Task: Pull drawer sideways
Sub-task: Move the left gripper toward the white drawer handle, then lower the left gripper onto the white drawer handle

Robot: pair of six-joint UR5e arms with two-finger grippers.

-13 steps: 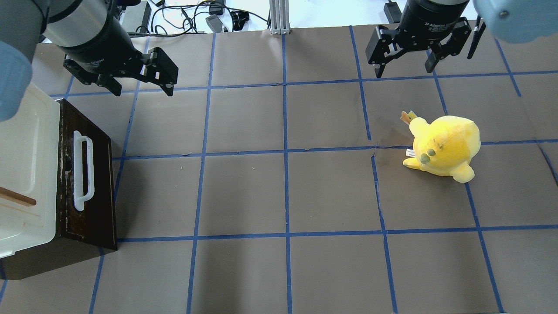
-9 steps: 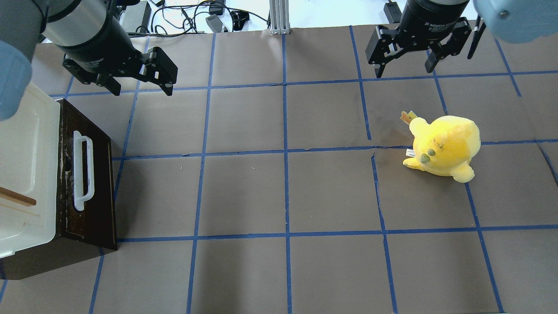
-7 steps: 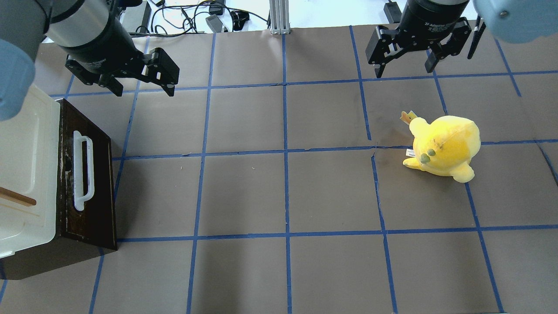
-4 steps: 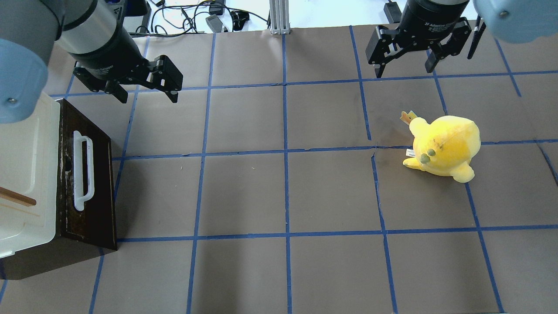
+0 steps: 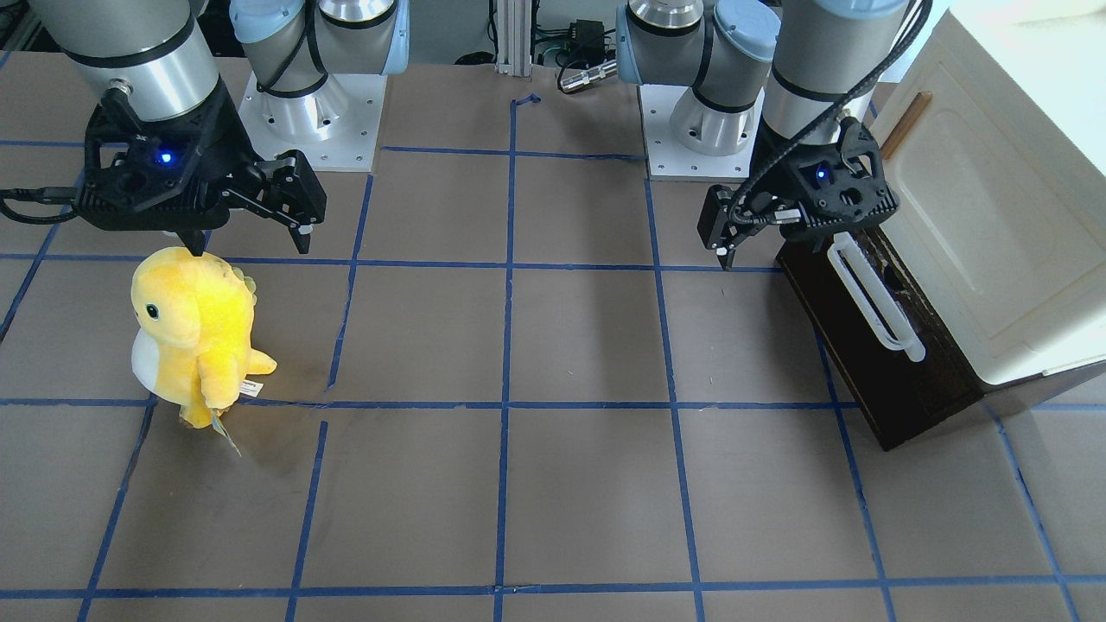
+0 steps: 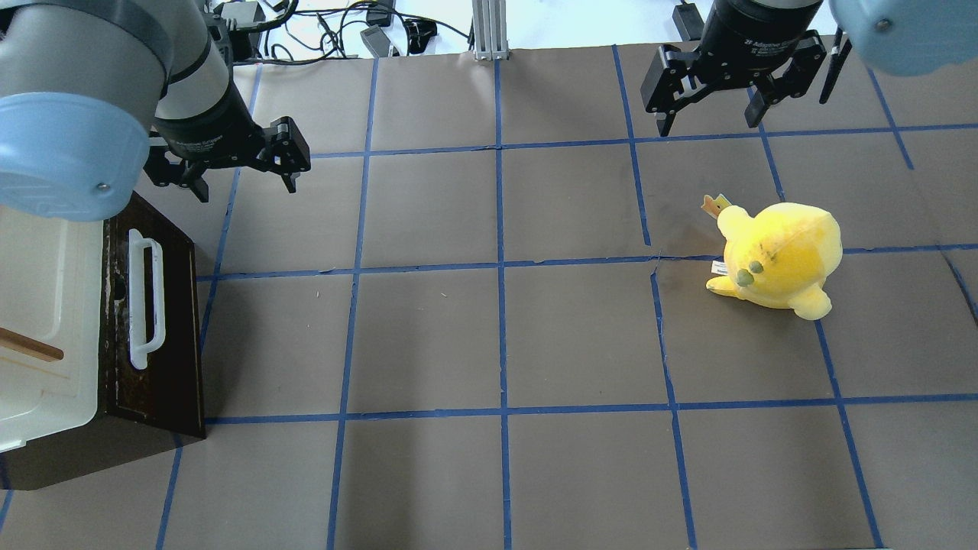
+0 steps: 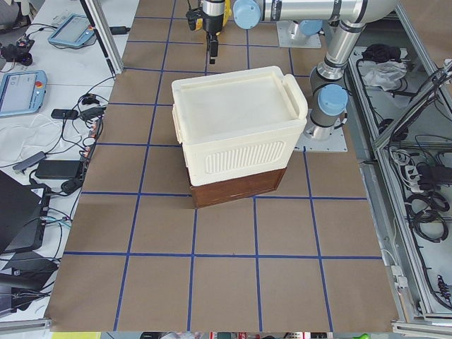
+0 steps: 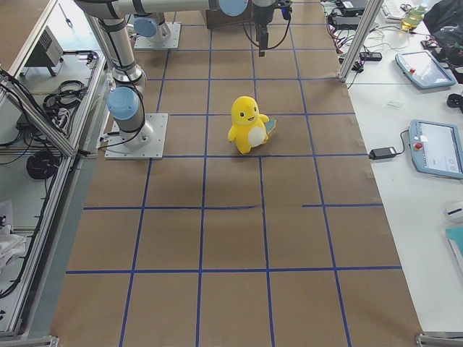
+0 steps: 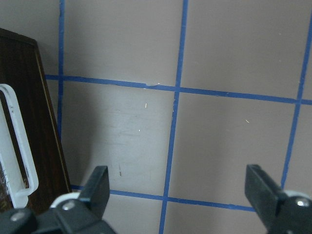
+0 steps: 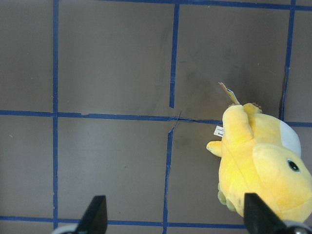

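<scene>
The dark brown drawer (image 6: 172, 336) with its long white bar handle (image 6: 145, 302) sits under a cream cabinet at the table's left edge, its front facing the table's middle. It also shows in the front-facing view (image 5: 873, 371) and the left wrist view (image 9: 29, 112). Its pale sides and floor do not show. My left gripper (image 6: 246, 189) is open and empty, just beyond the drawer's far end and apart from the handle. My right gripper (image 6: 708, 124) is open and empty, above the far right of the table.
The cream cabinet (image 6: 38, 305) with a small wooden handle (image 6: 30, 345) stands on the drawer unit. A yellow plush toy (image 6: 779, 256) stands on the right half, near my right gripper. The brown table top (image 6: 497, 344) carries a blue tape grid.
My left arm has swung and its gripper has come down and nearer to the drawer's far end, still open. The right gripper, drawer and plush have not moved.
</scene>
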